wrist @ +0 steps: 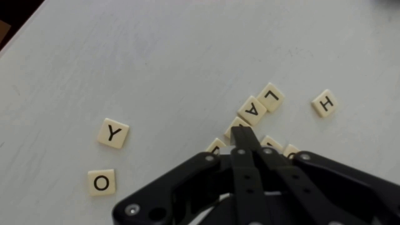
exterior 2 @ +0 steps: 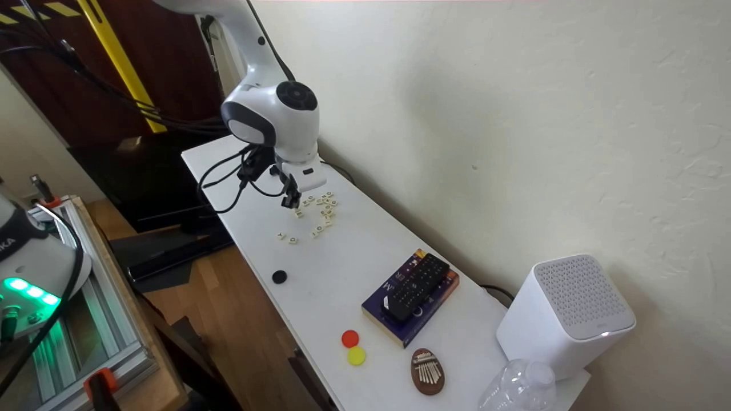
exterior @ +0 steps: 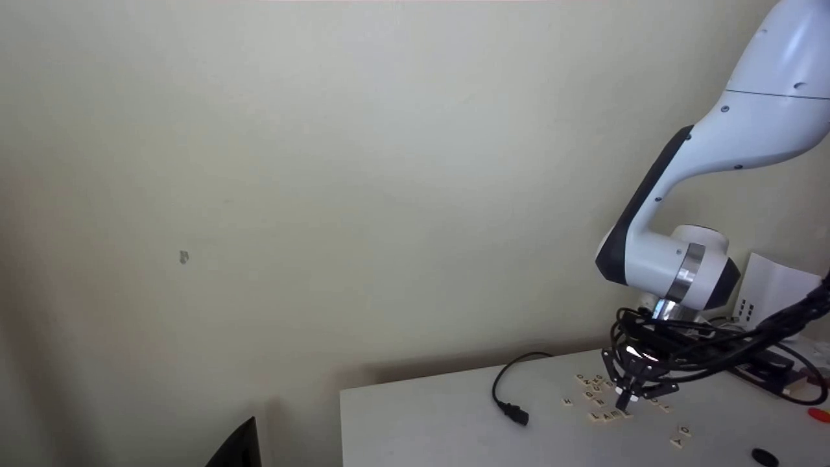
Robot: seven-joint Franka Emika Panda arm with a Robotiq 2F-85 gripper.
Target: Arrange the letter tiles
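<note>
The jaws hang low over the surface (wrist: 172,62), closed together, no tile visible between. Letter tiles (exterior 2: 328,217) lie around them, most bunched near. Arranging looks part-done to me: just ahead of the fingertips (wrist: 243,137) in the wrist view, an L tile (wrist: 270,97) and A tile (wrist: 252,110) sit edge to edge, a third tile (wrist: 236,125) just beside, its letter mostly covered, a fourth tile (wrist: 215,146) left of the fingertips. Left over, by my guess: H tile (wrist: 325,103) alone right of the jaws, Y tile (wrist: 113,133) and O tile (wrist: 101,182) well apart to the left, more partly hidden by the jaws. Intended word: cannot tell. Tiles look cream, square, thick, black-lettered; those I can read lie face up, turned at mixed angles.
</note>
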